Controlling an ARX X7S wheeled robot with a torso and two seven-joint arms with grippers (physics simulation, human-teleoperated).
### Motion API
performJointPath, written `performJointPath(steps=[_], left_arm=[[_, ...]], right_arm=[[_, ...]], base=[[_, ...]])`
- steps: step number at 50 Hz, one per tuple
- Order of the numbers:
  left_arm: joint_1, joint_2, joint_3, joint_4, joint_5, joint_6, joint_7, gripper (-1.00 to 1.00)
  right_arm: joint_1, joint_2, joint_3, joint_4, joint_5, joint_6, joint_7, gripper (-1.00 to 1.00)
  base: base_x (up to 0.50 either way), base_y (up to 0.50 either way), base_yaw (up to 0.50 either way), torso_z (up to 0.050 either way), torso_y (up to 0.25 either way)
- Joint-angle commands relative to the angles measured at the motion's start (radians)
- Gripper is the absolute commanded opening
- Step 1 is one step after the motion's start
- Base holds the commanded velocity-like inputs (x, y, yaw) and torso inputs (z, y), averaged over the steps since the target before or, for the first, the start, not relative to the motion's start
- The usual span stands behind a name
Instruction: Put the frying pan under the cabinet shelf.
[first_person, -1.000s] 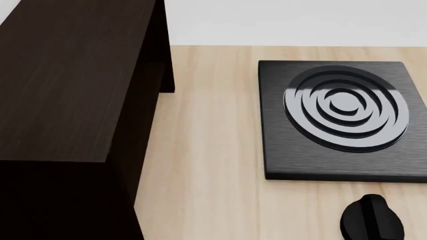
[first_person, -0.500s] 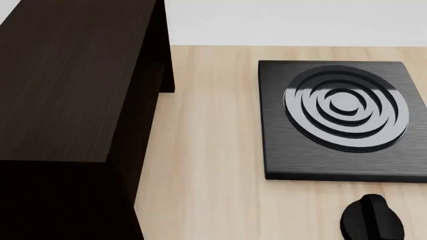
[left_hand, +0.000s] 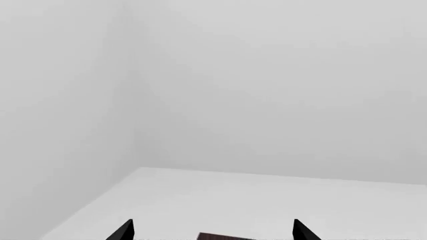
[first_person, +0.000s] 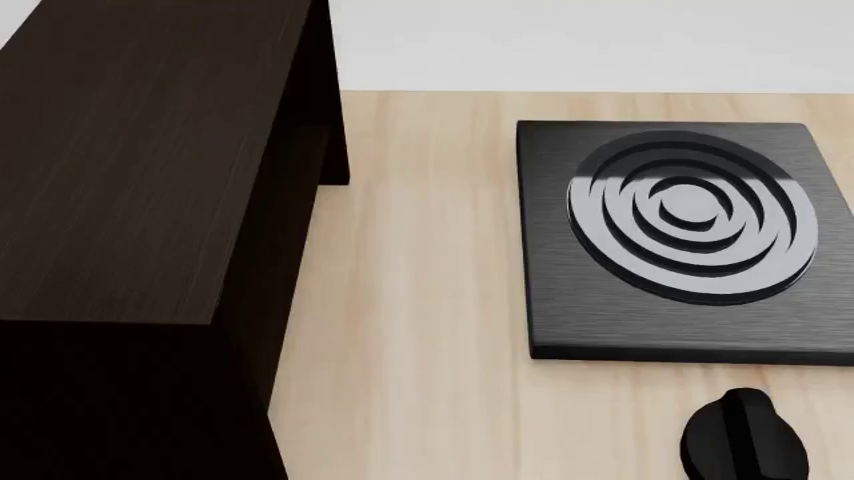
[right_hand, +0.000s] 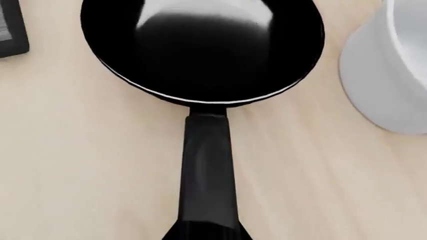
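Nothing has shifted in our head view since the earlier frames.
Our right wrist camera looks down the frying pan (right_hand: 200, 50), which lies on the pale wooden table (right_hand: 73, 165) beside a white bowl (right_hand: 390, 70); whether that gripper grasps the handle we cannot tell. Our left gripper (left_hand: 212, 231) stands spread, grasping nothing. Head view shows the cabinet shelf (first_person: 134, 200), stove plate (first_person: 681, 240) and a black knob (first_person: 743, 437).

bright even light, sharp renders, glare on frying pan (right_hand: 200, 45)
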Motion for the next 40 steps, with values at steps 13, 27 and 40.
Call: performJointPath(steps=[13,27,40], left_arm=[[0.014,-0.007,-0.025,0.033,-0.056,-0.024,0.018,1.00],[0.030,-0.028,-0.045,0.047,-0.084,-0.027,0.030,1.00],[0.046,-0.034,-0.051,0.057,-0.105,-0.025,0.039,1.00]], right_arm=[[0.174,0.202,0.105,-0.379,0.044,0.323,0.136,-1.00],[0.432,0.125,0.162,-0.513,-0.151,0.610,0.084,-1.00],[0.843,0.070,-0.157,-0.548,-0.120,0.700,0.088,-1.00]], base=[[0.00,0.00,0.00,0.000,0.000],[0.00,0.00,0.00,0.000,0.001],[0.00,0.00,0.00,0.000,0.002]])
